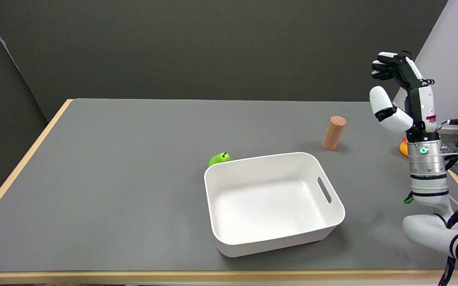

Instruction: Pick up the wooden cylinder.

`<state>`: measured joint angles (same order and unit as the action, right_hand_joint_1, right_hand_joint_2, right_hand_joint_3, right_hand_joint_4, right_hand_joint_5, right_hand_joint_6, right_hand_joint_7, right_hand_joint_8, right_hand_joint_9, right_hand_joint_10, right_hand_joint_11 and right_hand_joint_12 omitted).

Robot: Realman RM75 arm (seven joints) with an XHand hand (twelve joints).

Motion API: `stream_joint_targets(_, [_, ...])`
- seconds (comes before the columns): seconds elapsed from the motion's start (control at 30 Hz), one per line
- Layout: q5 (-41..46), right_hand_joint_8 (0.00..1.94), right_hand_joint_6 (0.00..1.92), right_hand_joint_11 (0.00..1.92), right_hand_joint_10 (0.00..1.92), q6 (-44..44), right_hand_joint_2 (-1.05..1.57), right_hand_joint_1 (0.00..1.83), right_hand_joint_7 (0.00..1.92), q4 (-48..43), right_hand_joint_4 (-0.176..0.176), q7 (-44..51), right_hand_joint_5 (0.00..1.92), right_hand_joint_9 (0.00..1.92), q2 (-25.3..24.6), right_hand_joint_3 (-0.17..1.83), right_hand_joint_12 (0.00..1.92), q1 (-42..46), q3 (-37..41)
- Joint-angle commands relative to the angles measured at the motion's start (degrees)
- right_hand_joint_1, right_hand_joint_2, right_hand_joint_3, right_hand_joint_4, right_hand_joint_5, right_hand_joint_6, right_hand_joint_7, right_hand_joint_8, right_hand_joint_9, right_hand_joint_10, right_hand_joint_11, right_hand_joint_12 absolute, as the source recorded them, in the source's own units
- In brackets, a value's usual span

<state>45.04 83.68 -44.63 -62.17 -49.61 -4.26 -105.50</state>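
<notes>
**Right hand raised and empty, cylinder not yet approached**

Head view: The wooden cylinder (334, 132) stands upright on the grey worktop (133, 178), toward the far right, just beyond the far right corner of the white bin (334, 222) and apart from it. Nothing touches the cylinder. The bin sits near the middle of the worktop with nothing visible inside it. A green fruit (219, 158) lies against the bin's far left corner, partly hidden by the rim. A small orange object (403, 148) shows at the worktop's right edge, mostly hidden behind the arm, so what it is cannot be told.

The right hand (398, 93) is held up in the air to the right of the cylinder and well above the worktop, wrist below and fingers (386, 65) pointing upward and curling toward the left. The fingers are spread, with the thumb set apart from the rest, and they hold nothing.

The step in hand appears to be the approach, and the grasp itself has not begun. The next move probably calls for lowering the hand and carrying it left to the cylinder's level, fingers on 1 side and thumb on the other, then closing around its middle. Because the cylinder is tall and narrow, a glancing touch could tip it.
</notes>
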Motion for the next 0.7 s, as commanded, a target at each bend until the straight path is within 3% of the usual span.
stream_joint_targets(0.03, [-0.2, 0.62, 0.73, 0.28, 1.06, -2.3, 0.77, 0.56, 0.55, 0.8, 0.045, 0.4, 0.37, 0.49, 0.2, 0.90, 1.45, 0.4, -0.3])
stream_joint_targets(0.27, [-2.3, 0.61, 0.72, 0.27, 1.06, -9.1, 0.76, 0.59, 0.54, 2.7, 0.040, 0.4, 0.36, 0.49, 0.2, 0.90, 1.44, 0.8, -0.7])
stream_joint_targets(0.43, [-5.2, 0.50, 0.53, 0.17, 0.91, -18.1, 0.71, 0.56, 0.44, 5.0, -0.010, 0.5, 0.28, 0.37, 0.2, 0.93, 1.34, 0.4, -0.5])
stream_joint_targets(0.7, [-8.4, 0.44, 0.46, 0.15, 0.88, -25.4, 0.69, 0.55, 0.41, 17.1, -0.019, 0.3, 0.25, 0.32, -3.2, 0.87, 1.31, -6.0, -0.9])
